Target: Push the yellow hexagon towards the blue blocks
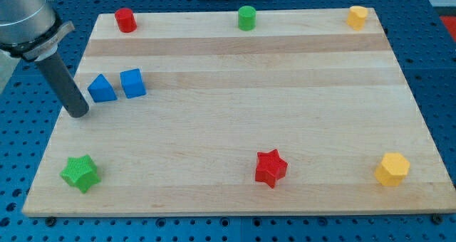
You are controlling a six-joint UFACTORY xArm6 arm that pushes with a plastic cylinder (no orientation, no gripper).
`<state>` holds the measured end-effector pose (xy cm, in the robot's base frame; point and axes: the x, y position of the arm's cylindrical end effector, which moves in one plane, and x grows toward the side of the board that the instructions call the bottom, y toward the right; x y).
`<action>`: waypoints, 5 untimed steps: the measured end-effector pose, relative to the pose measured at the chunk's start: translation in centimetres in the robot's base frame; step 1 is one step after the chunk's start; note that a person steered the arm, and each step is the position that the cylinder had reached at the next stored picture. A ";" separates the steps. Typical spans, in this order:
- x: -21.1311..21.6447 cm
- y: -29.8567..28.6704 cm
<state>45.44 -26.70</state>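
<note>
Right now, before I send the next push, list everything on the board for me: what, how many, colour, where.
Yellow hexagon: one, yellow, bottom right.
Yellow block: one, yellow, top right corner; shape unclear.
Blue triangular block: one, blue, left side.
Blue cube: one, blue, just right of the triangular one.
Red cylinder: one, red, top left.
Green cylinder: one, green, top middle.
Red star: one, red, bottom middle.
Green star: one, green, bottom left.
Wooden board: one, light wood.
My tip: one, dark, left of the blue blocks, not touching.

Pale wooden tabletop (235, 92) with lengthwise grain bands, evenly lit. Resting on a blue perforated metal base (442, 78), visible along every edge of the view.
</note>
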 end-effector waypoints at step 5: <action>-2.4 1.5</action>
<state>43.03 -25.17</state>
